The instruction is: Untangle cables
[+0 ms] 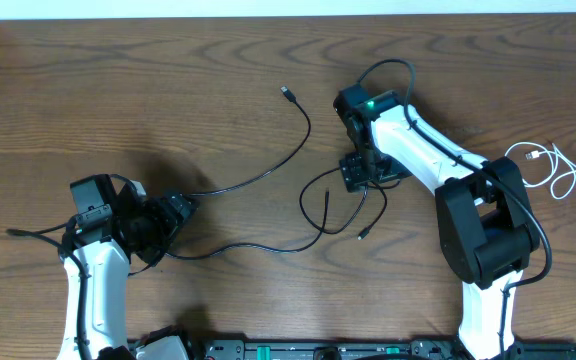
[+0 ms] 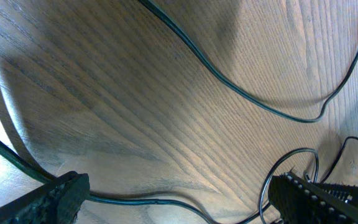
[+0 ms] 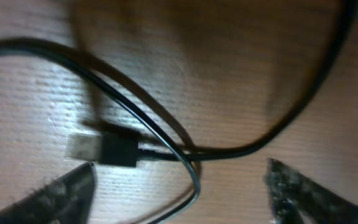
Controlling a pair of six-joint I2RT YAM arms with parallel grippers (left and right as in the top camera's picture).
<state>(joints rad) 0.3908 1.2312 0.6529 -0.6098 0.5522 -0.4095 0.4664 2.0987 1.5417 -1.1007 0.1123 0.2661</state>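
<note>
The surface (image 1: 168, 80) was brown wood, strongly grained, with a slightly glossy finish. The black cords (image 3: 229, 151) had smooth, faintly glossy sheathing, and one plug (image 3: 101, 148) showed a pale metal tip. The fingers (image 3: 316, 199) looked rough, ridged and matt black.

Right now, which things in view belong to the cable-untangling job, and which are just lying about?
Part of the job: tangled black cords; long black cord; white cord, lying apart at the side; left gripper and right gripper, both open.

Not part of it: thick black arm wire; wooden table.
</note>
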